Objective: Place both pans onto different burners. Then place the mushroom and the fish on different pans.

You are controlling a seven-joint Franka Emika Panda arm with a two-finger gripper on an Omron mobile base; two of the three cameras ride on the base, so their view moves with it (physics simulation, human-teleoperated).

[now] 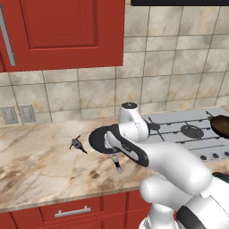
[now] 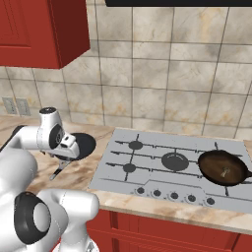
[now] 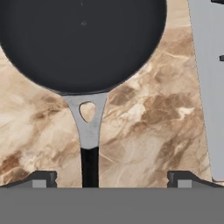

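Black pan (image 3: 83,43) flat on marble bench (image 3: 144,131), cooktop (image 2: 162,162) beside, fish (image 1: 77,144) near; claw (image 3: 109,179) wide open, empty, above handle (image 3: 89,127); brown pan (image 2: 222,167) on burner.

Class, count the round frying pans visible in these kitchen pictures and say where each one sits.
2. The wide flat black pan with a grey metal handle lies on the marble counter left of the cooktop; the deeper dark brown pan sits on the cooktop's right burner.
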